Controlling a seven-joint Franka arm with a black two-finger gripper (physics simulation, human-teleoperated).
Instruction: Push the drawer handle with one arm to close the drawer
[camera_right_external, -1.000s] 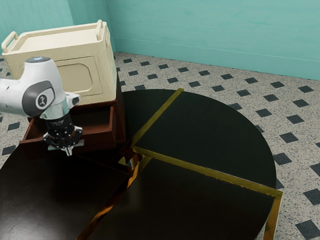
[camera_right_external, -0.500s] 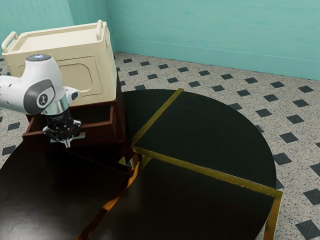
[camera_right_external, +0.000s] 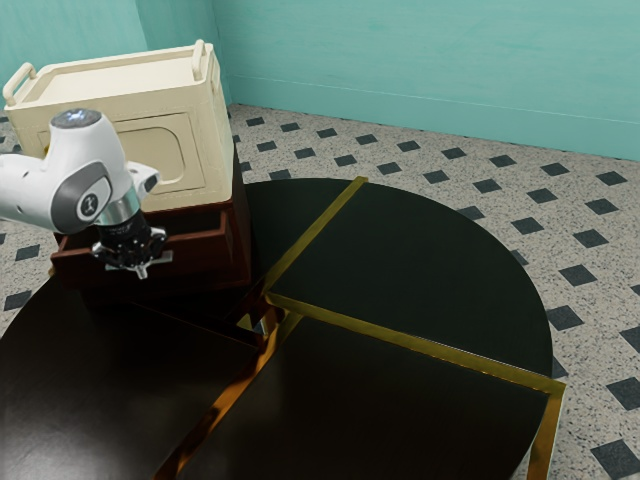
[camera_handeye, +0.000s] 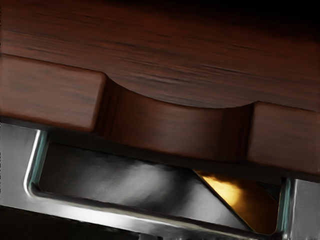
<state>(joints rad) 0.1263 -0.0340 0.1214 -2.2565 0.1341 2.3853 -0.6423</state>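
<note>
Exterior view, nearest: round black table (camera_right_external: 400, 420), cut off at the picture's lower edge and at the exterior view's left; gold strips (camera_right_external: 420, 345) cross its top. Next, the arm (camera_right_external: 85, 160), entering from the exterior view's left, its rear part out of frame. Gripper (camera_right_external: 142, 270) hangs pointing down in front of the drawer (camera_right_external: 205, 255), over the handle's place. State of the jaws: cannot tell, too small and dark. Contact with the handle (camera_handeye: 100, 207) likewise not readable; the gripper covers part of it in this view. Handle is on the drawer's front face; drawer is partly open, its front standing out from the dark red cabinet (camera_right_external: 238, 235). Its inside is in deep shadow, partly behind the arm; contents cannot be made out. Wrist view adds detail: handle is a shiny metal frame, cut off at both ends, with grey sheen and a gold piece visible through its opening. Above the handle, the drawer front has a scooped dip in its upper edge; wood grain beyond it fades to black. A cream box (camera_right_external: 205, 130) with raised end grips sits on the cabinet, partly behind the arm. Farthest: speckled floor (camera_right_external: 480, 155) with dark squares, then teal wall (camera_right_external: 420, 60).
</note>
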